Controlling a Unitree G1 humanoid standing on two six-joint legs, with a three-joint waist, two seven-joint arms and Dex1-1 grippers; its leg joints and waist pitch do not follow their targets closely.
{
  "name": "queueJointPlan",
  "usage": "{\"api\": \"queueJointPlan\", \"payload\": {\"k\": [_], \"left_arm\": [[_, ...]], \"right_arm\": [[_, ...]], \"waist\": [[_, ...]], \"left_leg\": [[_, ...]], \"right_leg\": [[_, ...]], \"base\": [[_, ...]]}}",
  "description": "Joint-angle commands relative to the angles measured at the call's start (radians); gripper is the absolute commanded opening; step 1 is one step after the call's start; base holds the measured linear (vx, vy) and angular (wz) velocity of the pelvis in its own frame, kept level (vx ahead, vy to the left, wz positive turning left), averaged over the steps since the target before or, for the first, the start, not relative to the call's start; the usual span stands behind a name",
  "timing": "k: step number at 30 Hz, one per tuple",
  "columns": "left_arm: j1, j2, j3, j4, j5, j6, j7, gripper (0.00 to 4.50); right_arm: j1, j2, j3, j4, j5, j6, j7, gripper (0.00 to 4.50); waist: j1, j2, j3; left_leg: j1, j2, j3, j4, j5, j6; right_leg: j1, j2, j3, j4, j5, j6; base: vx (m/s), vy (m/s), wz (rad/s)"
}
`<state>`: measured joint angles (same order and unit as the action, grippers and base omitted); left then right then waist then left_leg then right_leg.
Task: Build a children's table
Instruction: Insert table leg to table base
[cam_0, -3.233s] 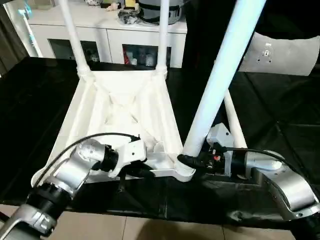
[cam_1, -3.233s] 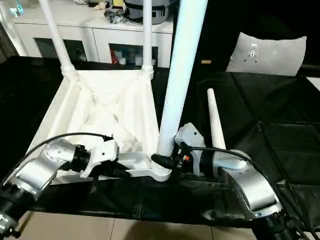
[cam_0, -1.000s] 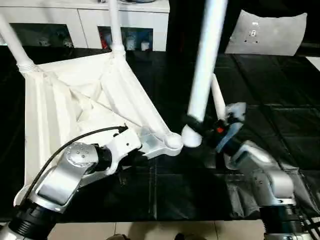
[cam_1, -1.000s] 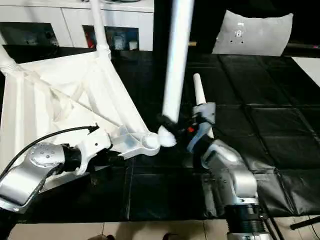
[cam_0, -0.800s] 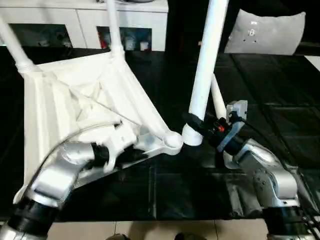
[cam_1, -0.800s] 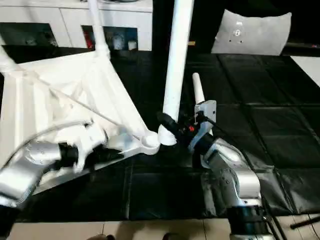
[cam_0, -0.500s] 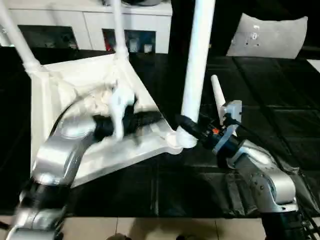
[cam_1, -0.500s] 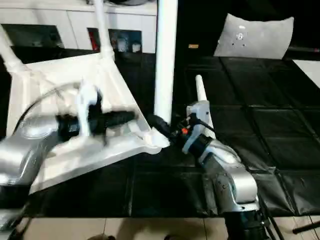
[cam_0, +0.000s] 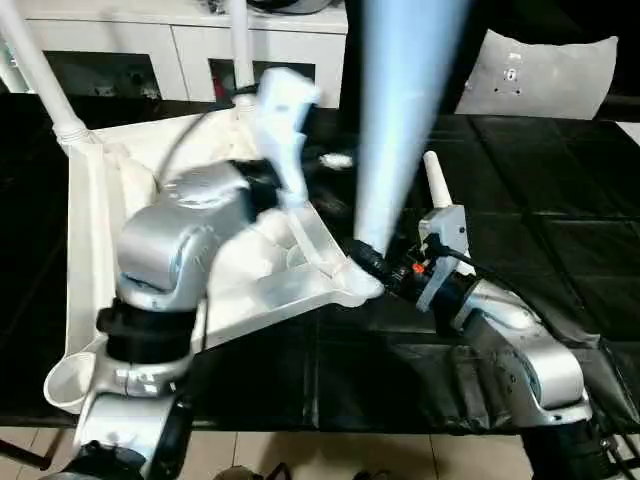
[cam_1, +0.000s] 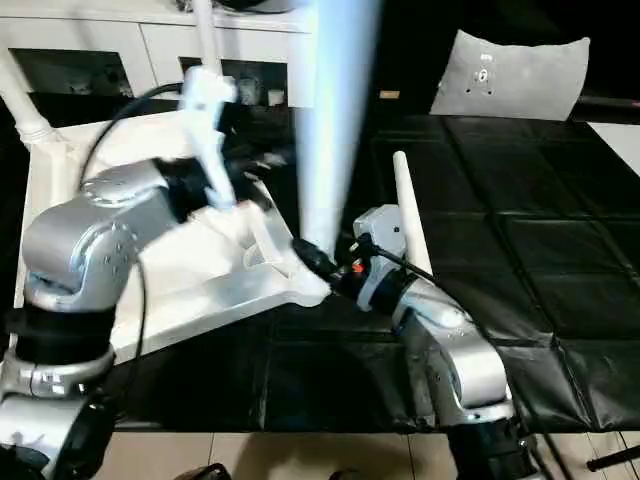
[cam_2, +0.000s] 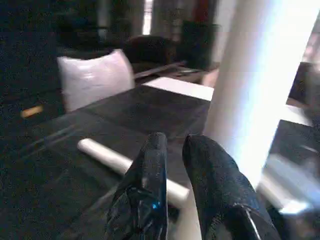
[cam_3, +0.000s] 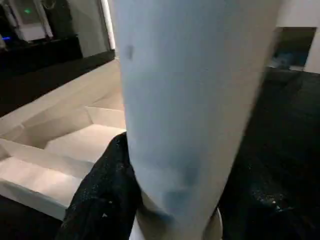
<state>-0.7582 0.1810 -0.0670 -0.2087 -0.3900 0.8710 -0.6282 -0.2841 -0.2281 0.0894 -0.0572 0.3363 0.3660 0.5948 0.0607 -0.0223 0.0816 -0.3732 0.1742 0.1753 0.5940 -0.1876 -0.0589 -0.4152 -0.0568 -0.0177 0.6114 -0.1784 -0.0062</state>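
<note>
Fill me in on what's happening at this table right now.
A humanoid robot is assembling a white children's table. The tabletop lies upside down on a black mat, with two legs already standing in its far corner sockets. The right gripper holds a third leg upright at the near corner socket. The left gripper, holding nothing, is raised over the tabletop beside that leg. A fourth leg lies loose on the mat next to the right arm.

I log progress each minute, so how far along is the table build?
Two legs stand in the far sockets of the upturned top. The right gripper holds a third leg at the near corner. One leg lies loose on the black cloth.
</note>
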Motion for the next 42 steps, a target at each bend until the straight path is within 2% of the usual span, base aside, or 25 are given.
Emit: {"api": "queueJointPlan", "payload": {"k": [1, 6, 9, 13, 14, 16, 17, 19, 20, 21, 22, 23, 24, 25, 26, 28, 32, 34, 35, 37, 42], "left_arm": [[-0.020, -0.011, -0.025, -0.044, -0.028, 0.024, -0.012, 0.89], [-0.011, -0.013, -0.013, -0.047, -0.049, 0.043, -0.010, 0.89], [0.003, 0.010, -0.009, -0.033, -0.029, 0.026, 0.003, 1.18], [0.025, 0.056, -0.016, -0.015, 0.008, 0.002, 0.005, 1.49], [0.060, 0.109, -0.033, -0.008, 0.044, -0.032, -0.017, 1.60], [0.108, 0.157, -0.043, -0.005, 0.066, -0.043, -0.027, 1.66], [0.142, 0.181, -0.050, -0.008, 0.070, -0.049, -0.035, 1.88], [0.165, 0.188, -0.053, -0.011, 0.073, -0.048, -0.030, 1.99], [0.203, 0.200, -0.077, -0.017, 0.085, -0.054, -0.029, 1.99], [0.223, 0.206, -0.093, -0.020, 0.089, -0.061, -0.034, 2.06], [0.244, 0.205, -0.104, -0.017, 0.087, -0.067, -0.038, 2.06], [0.256, 0.204, -0.111, -0.015, 0.085, -0.069, -0.039, 2.31], [0.256, 0.204, -0.111, -0.015, 0.085, -0.069, -0.039, 2.31], [0.292, 0.209, -0.148, 0.013, 0.103, -0.115, -0.050, 2.42], [0.309, 0.203, -0.163, 0.041, 0.111, -0.129, -0.048, 2.42], [0.316, 0.195, -0.164, 0.058, 0.114, -0.126, -0.044, 2.42], [0.340, 0.174, -0.173, 0.150, 0.142, -0.197, -0.048, 2.42], [0.343, 0.172, -0.171, 0.160, 0.135, -0.199, -0.054, 2.42], [0.352, 0.176, -0.173, 0.180, 0.131, -0.212, -0.063, 2.60], [0.358, 0.211, -0.218, 0.208, 0.180, -0.257, -0.068, 2.77], [0.370, 0.229, -0.237, 0.242, 0.215, -0.306, -0.091, 2.95]], "right_arm": [[-0.012, -0.004, 0.005, 0.010, -0.023, 0.000, -0.006, 1.89], [-0.024, -0.008, -0.002, 0.031, -0.039, -0.019, -0.025, 1.89], [-0.031, -0.012, -0.014, 0.037, -0.026, 0.002, -0.025, 1.89], [-0.032, 0.001, -0.040, 0.045, -0.038, -0.037, -0.055, 1.89], [-0.029, 0.004, -0.059, 0.043, -0.039, -0.036, -0.074, 1.89], [-0.021, -0.011, -0.066, 0.036, -0.041, -0.013, -0.079, 1.89], [-0.015, -0.024, -0.069, 0.029, -0.037, 0.013, -0.081, 1.89], [-0.010, -0.030, -0.075, 0.022, -0.028, 0.027, -0.078, 1.89], [-0.001, -0.035, -0.085, 0.014, -0.016, 0.033, -0.074, 1.89], [0.004, -0.037, -0.088, 0.011, -0.012, 0.033, -0.073, 1.89], [0.009, -0.040, -0.089, 0.008, -0.010, 0.036, -0.071, 1.89], [0.012, -0.042, -0.090, 0.006, -0.008, 0.038, -0.071, 1.89], [0.012, -0.042, -0.090, 0.006, -0.008, 0.038, -0.071, 1.89], [0.026, -0.043, -0.086, -0.002, -0.007, 0.040, -0.068, 1.89], [0.036, -0.044, -0.081, -0.009, -0.007, 0.043, -0.066, 1.89], [0.042, -0.045, -0.077, -0.013, -0.007, 0.048, -0.065, 1.89], [0.051, -0.052, -0.062, -0.026, -0.018, 0.060, -0.055, 1.89], [0.051, -0.052, -0.060, -0.028, -0.018, 0.061, -0.054, 1.89], [0.052, -0.053, -0.058, -0.030, -0.016, 0.063, -0.054, 1.89], [0.057, -0.056, -0.055, -0.033, -0.018, 0.064, -0.050, 1.89], [0.063, -0.059, -0.050, -0.039, -0.020, 0.072, -0.047, 1.89]], "waist": [[0.004, -0.004, -0.081], [0.001, -0.004, -0.078], [0.000, -0.002, -0.080], [-0.001, -0.001, -0.082], [-0.001, 0.005, -0.082], [-0.006, 0.004, -0.083], [-0.004, 0.009, -0.085], [-0.004, 0.012, -0.086], [0.000, 0.014, -0.087], [0.000, 0.013, -0.086], [0.000, 0.010, -0.084], [0.002, 0.011, -0.083], [0.001, 0.011, -0.083], [0.000, 0.009, -0.080], [-0.002, 0.008, -0.077], [-0.003, 0.008, -0.078], [-0.005, 0.011, -0.077], [-0.006, 0.011, -0.078], [-0.008, 0.013, -0.077], [-0.007, 0.012, -0.078], [-0.008, 0.015, -0.080]], "left_leg": [[0.005, 0.036, -0.008, -0.056, -0.104, 0.038], [0.006, 0.035, -0.009, -0.057, -0.141, 0.017], [0.007, 0.035, -0.010, -0.057, -0.144, 0.014], [0.007, 0.034, -0.010, -0.055, -0.134, 0.013], [0.006, 0.034, -0.011, -0.056, -0.134, 0.012], [0.005, 0.033, -0.010, -0.057, -0.125, 0.010], [0.008, 0.034, -0.011, -0.056, -0.119, 0.006], [0.009, 0.034, -0.009, -0.056, -0.116, 0.005], [0.015, 0.036, -0.009, -0.055, -0.125, 0.008], [0.012, 0.036, -0.009, -0.056, -0.128, 0.010], [0.010, 0.036, -0.009, -0.058, -0.138, 0.009], [0.009, 0.036, -0.010, -0.059, -0.143, 0.007], [0.009, 0.037, -0.010, -0.059, -0.148, 0.005], [0.009, 0.036, -0.011, -0.061, -0.158, 0.005], [0.007, 0.035, -0.010, -0.062, -0.174, 0.005], [0.008, 0.034, -0.011, -0.061, -0.179, 0.001], [0.010, 0.034, -0.012, -0.063, -0.198, -0.002], [0.008, 0.035, -0.014, -0.064, -0.197, -0.005], [0.009, 0.035, -0.014, -0.064, -0.199, -0.003], [0.009, 0.035, -0.015, -0.064, -0.198, 0.002], [0.010, 0.037, -0.014, -0.064, -0.182, 0.003]], "right_leg": [[0.065, -0.062, 0.032, -0.064, -0.144, -0.224], [0.060, -0.060, 0.031, -0.073, -0.241, -0.186], [0.059, -0.057, 0.031, -0.071, -0.231, -0.179], [0.058, -0.057, 0.031, -0.068, -0.209, -0.174], [0.058, -0.058, 0.031, -0.069, -0.211, -0.170], [0.059, -0.054, 0.031, -0.065, -0.197, -0.164], [0.059, -0.054, 0.031, -0.063, -0.185, -0.166], [0.058, -0.052, 0.031, -0.062, -0.161, -0.177], [0.053, -0.053, 0.031, -0.063, -0.155, -0.186], [0.055, -0.054, 0.031, -0.063, -0.156, -0.189], [0.055, -0.054, 0.031, -0.064, -0.168, -0.189], [0.056, -0.056, 0.031, -0.065, -0.181, -0.187], [0.057, -0.057, 0.031, -0.065, -0.190, -0.185], [0.055, -0.057, 0.031, -0.069, -0.213, -0.178], [0.054, -0.057, 0.032, -0.073, -0.247, -0.163], [0.054, -0.057, 0.033, -0.075, -0.272, -0.149], [0.049, -0.055, 0.032, -0.081, -0.295, -0.141], [0.052, -0.057, 0.032, -0.078, -0.287, -0.141], [0.050, -0.057, 0.032, -0.079, -0.283, -0.145], [0.050, -0.056, 0.032, -0.079, -0.275, -0.146], [0.052, -0.058, 0.033, -0.073, -0.227, -0.164]], "base": [[0.000, 0.000, 0.00], [0.000, 0.000, 0.00], [0.000, 0.000, 0.00], [0.000, 0.000, 0.00], [0.000, 0.000, 0.00], [0.000, 0.000, 0.00], [0.000, 0.000, 0.00], [0.000, 0.000, 0.00], [0.000, 0.000, 0.00], [0.000, 0.000, 0.00], [0.000, 0.000, 0.00], [0.000, 0.000, 0.00], [0.000, 0.000, 0.00], [0.000, 0.000, 0.00], [0.000, 0.000, 0.00], [0.000, 0.000, 0.00], [0.000, 0.000, 0.00], [0.000, 0.000, 0.00], [0.000, 0.000, 0.00], [0.000, 0.000, 0.00], [0.000, 0.000, 0.00]]}}
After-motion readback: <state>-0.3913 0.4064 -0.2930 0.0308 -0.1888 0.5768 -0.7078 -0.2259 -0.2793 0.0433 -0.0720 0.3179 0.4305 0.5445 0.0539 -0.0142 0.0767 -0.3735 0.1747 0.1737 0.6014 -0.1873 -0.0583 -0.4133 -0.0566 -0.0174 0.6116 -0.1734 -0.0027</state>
